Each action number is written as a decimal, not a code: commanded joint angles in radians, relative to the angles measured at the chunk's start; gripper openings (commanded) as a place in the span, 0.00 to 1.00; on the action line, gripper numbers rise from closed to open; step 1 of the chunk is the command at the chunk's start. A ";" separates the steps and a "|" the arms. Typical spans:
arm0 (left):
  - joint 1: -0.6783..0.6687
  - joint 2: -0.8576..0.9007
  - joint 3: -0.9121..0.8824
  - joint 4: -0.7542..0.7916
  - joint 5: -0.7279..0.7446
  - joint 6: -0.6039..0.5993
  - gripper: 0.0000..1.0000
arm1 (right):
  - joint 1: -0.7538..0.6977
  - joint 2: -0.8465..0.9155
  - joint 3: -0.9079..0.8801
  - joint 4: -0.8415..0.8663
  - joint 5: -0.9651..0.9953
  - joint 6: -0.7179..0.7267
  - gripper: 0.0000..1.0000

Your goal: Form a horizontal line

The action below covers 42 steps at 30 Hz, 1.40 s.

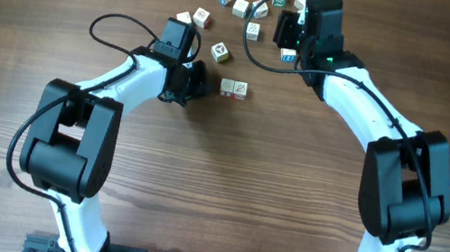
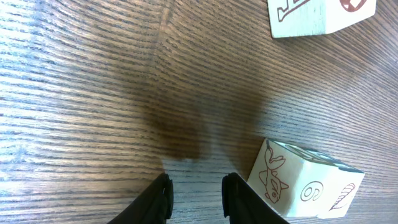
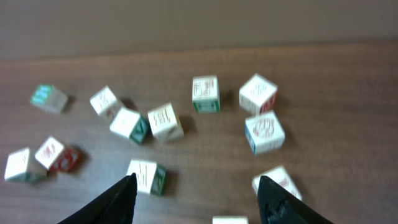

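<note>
The left gripper has its two dark fingers slightly parted, with only bare wood in the gap between them. A white cube with a fish drawing sits just beside the outer side of one finger, and another cube lies farther ahead. I cannot tell whether either belongs to the row. From overhead, the row of cubes lies on the table just beside this gripper's tip, apart from it, its white cubes touching edge to edge. The right gripper has its fingers spread wide and holds nothing. It hangs near the loose cubes scattered ahead of it, well apart from the row. The table is brown wood with a fine grain. Beyond its far edge is a blurred, dull brown wall.
</note>
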 commanded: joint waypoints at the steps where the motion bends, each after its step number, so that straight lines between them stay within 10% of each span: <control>1: 0.006 0.073 -0.060 -0.048 -0.116 0.012 0.33 | -0.002 0.068 0.016 0.039 0.039 -0.018 0.63; 15: 0.006 0.073 -0.060 -0.048 -0.116 0.012 0.36 | -0.003 0.208 0.016 0.054 0.013 -0.011 0.57; 29: 0.006 0.073 -0.060 -0.048 -0.116 0.012 0.38 | -0.002 0.208 0.020 -0.011 0.008 -0.011 0.30; 42: 0.006 0.073 -0.060 -0.049 -0.116 0.012 0.39 | -0.002 0.083 0.107 -0.354 0.008 0.045 0.15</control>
